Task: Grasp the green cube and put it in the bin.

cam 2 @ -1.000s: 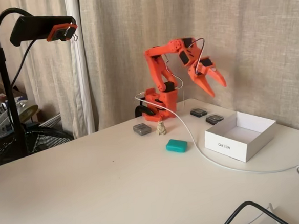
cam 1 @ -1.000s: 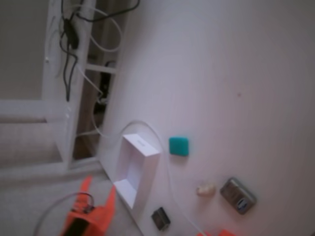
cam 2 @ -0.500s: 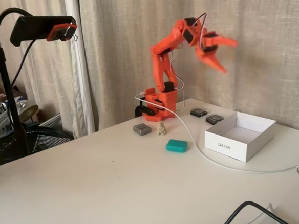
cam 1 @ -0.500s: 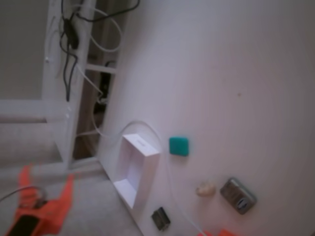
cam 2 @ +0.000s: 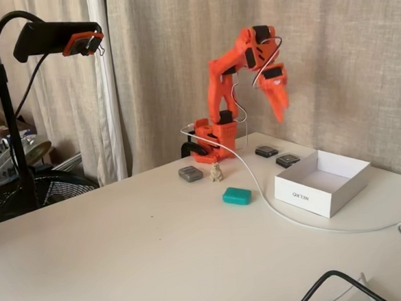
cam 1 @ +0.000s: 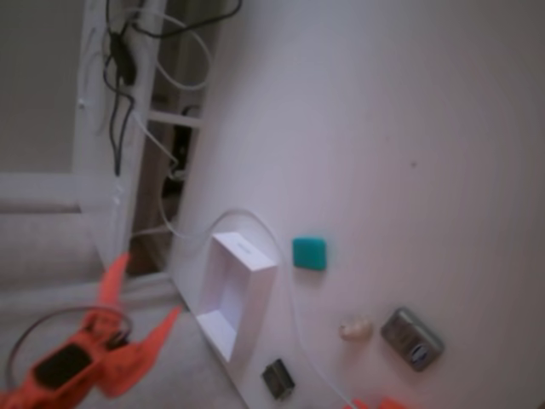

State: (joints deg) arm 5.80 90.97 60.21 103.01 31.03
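The green cube (cam 2: 237,196) lies flat on the white tabletop (cam 2: 125,259), just beside the bin (cam 2: 322,181) on the bin's left in the side-on fixed view, with a white cable (cam 2: 273,211) running across the tabletop between the two. In the other fixed view the green cube (cam 1: 309,254) sits just to the right of the bin (cam 1: 234,298), apart from its wall. The bin stands upright and open-topped, and nothing shows inside it. The orange arm (cam 2: 221,97) rises from its base behind the cube, and the end effector (cam 2: 280,114) hangs in the air pointing downward, well above the tabletop and beyond the far side of the bin, well apart from the cube, which lies lower and to its left in this view. In the other fixed view the end effector (cam 1: 145,290) appears blurred at the lower left, off past the bin's left side, with its two fingers spread wide and nothing between them. Behind the cube, toward the arm's base, lie a grey gadget (cam 2: 190,173) and a small beige lump (cam 2: 216,171), close together, and two small dark objects (cam 2: 277,156) rest behind the bin. A camera on a black stand (cam 2: 55,38) is at the left of the side-on fixed view, well away from the bin.
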